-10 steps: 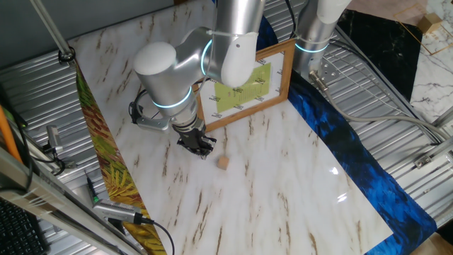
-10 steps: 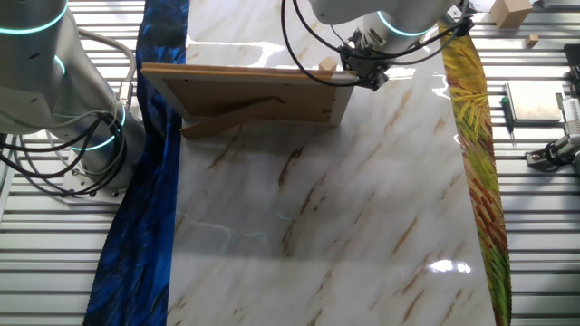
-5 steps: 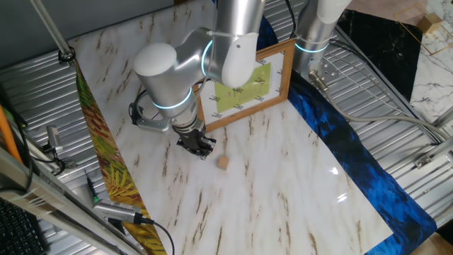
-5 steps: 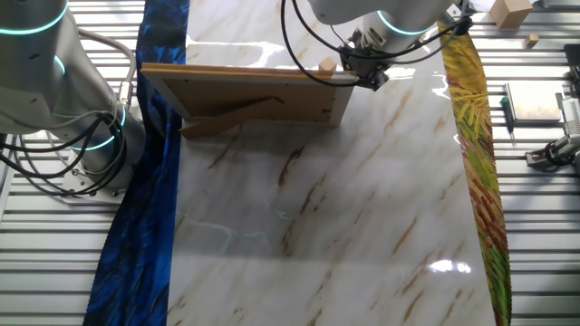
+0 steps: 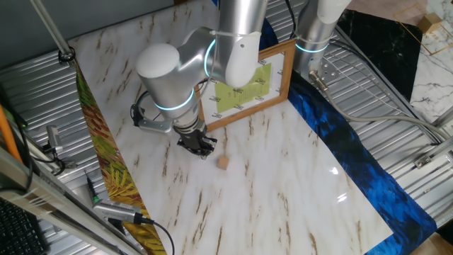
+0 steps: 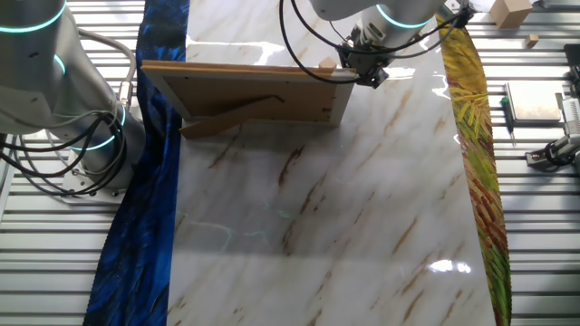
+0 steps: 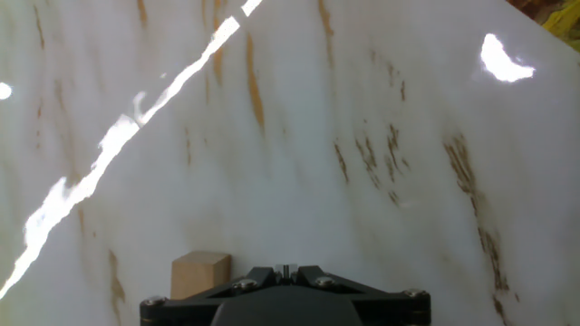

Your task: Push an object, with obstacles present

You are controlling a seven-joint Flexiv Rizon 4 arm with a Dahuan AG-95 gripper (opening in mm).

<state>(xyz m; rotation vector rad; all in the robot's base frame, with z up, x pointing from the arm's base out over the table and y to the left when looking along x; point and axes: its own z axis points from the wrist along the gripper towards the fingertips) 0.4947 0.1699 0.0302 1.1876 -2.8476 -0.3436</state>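
While we watch from above: our black two-finger gripper [image 5: 201, 148] hangs low over the white marble-patterned table [image 5: 283, 177]
Fingers: together
Block: small light-tan wooden cube [image 5: 223, 163] on the marble, just beside our gripper
Obstacle: rectangular brown wooden picture frame [image 5: 244, 86] stands propped behind

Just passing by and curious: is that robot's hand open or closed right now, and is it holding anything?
Hand: low over the table beside the small tan block, not holding it; closed.

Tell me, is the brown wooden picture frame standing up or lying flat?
Standing up, tilted back. The brown wooden picture frame leans on a back prop that shows in the other fixed view.
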